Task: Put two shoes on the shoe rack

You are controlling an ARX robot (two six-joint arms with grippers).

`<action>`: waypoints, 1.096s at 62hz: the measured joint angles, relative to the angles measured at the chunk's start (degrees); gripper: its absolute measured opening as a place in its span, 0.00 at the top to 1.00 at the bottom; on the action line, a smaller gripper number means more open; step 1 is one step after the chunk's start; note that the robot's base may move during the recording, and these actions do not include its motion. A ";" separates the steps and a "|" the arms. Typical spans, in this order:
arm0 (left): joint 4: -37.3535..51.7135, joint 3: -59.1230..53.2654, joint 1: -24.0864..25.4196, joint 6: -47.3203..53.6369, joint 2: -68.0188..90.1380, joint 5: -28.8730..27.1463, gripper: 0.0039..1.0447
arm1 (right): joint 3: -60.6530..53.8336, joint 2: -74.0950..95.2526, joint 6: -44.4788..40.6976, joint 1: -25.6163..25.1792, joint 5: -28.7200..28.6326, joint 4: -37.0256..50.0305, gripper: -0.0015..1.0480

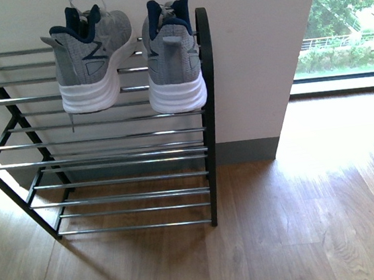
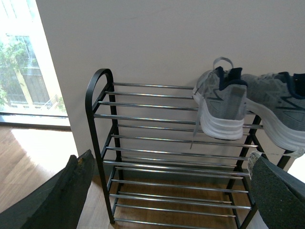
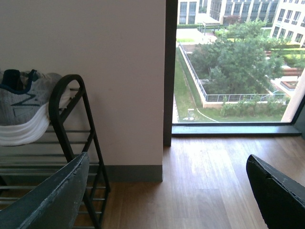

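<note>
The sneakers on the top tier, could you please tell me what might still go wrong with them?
Both heels seem to overhang the front rod, so the left sneaker or right sneaker might tip off the shoe rack. The left one's lace hangs below the tier and could snag.
</note>
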 joint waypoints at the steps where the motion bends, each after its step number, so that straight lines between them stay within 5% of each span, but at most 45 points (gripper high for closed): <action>1: 0.00 0.00 0.00 -0.02 0.00 -0.02 0.09 | 0.02 0.00 0.00 0.00 -0.02 0.00 0.09; 68: -0.02 0.00 0.00 0.09 -0.04 -0.02 0.09 | 0.00 -0.07 0.00 -0.07 -0.13 -0.02 0.09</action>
